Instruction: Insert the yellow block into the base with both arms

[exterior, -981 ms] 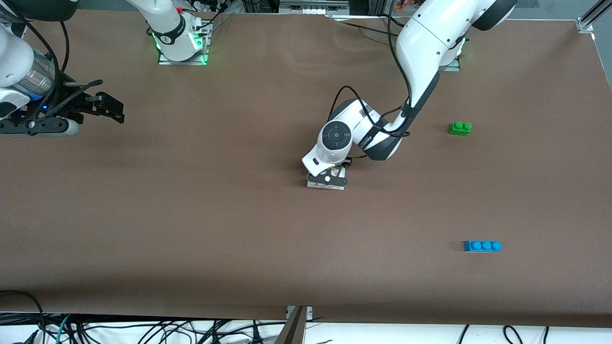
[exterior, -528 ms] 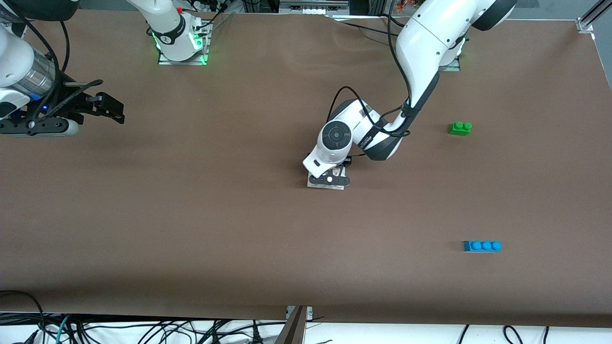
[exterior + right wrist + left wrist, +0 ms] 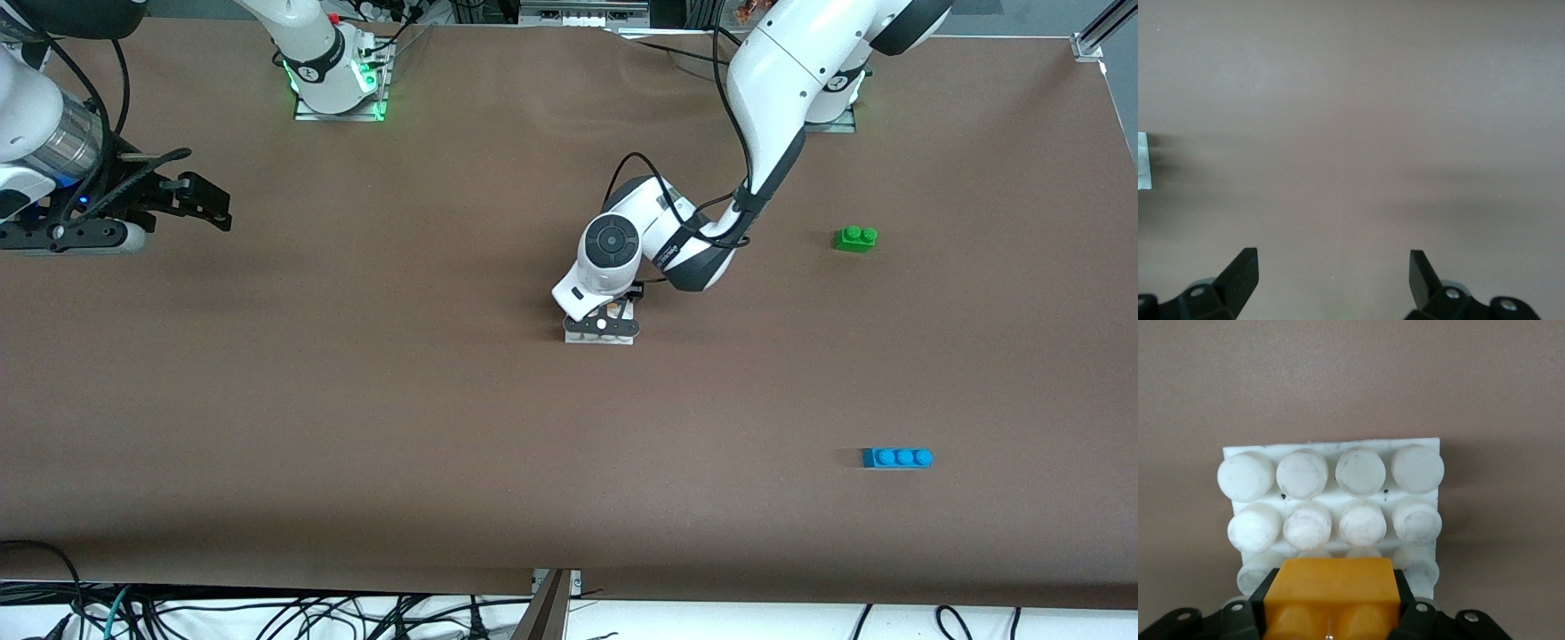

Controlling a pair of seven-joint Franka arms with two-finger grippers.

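The right wrist view looked down on the bare brown table. The right gripper hung over it with its two black fingers spread wide and nothing between them. At one edge of the picture sat a small pale patch, perhaps tape or paper; it was cut off by the frame.

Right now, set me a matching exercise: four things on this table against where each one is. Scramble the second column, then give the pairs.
Things:
1. yellow block
2. base
3. green brick
4. blue brick

Places:
A. nearest the front camera, at the left arm's end
B. mid-table, under the left end effector
C. gripped in the left end effector
D. at the left arm's end, farther from the front camera than the blue brick

Pairs: 1-C, 2-B, 3-D, 4-A
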